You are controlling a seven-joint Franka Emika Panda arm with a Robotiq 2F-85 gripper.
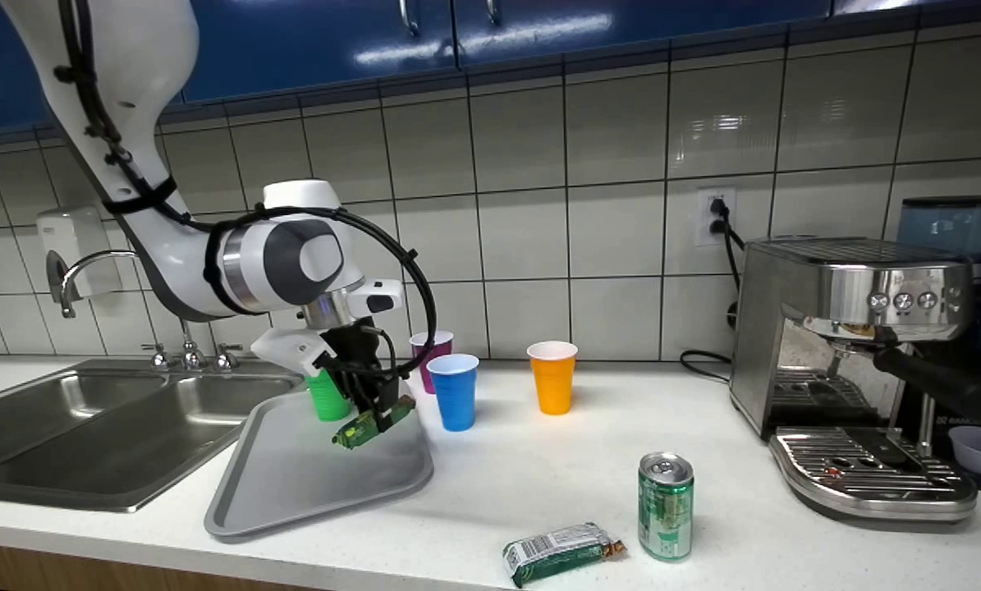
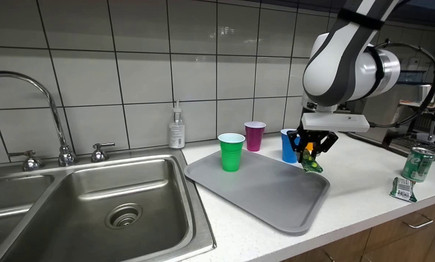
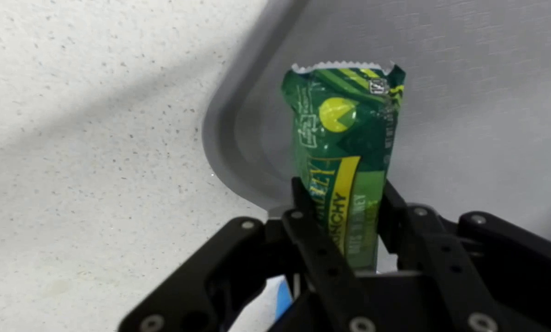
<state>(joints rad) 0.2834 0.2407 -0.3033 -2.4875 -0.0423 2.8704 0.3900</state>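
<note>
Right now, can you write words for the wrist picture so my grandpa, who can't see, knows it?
A black gripper holds a green wrapped snack bar over the corner of a gray tray. Speckled white countertop fills the left of the picture, and a sliver of a blue cup peeks in at the bottom.

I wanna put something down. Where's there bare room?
The white counter is bare between the gray tray, orange cup and green soda can. So is the tray's front by the steel sink. It's crowded around the green cup, purple cup and blue cup, with the gripper holding a granola bar nearby.
</note>
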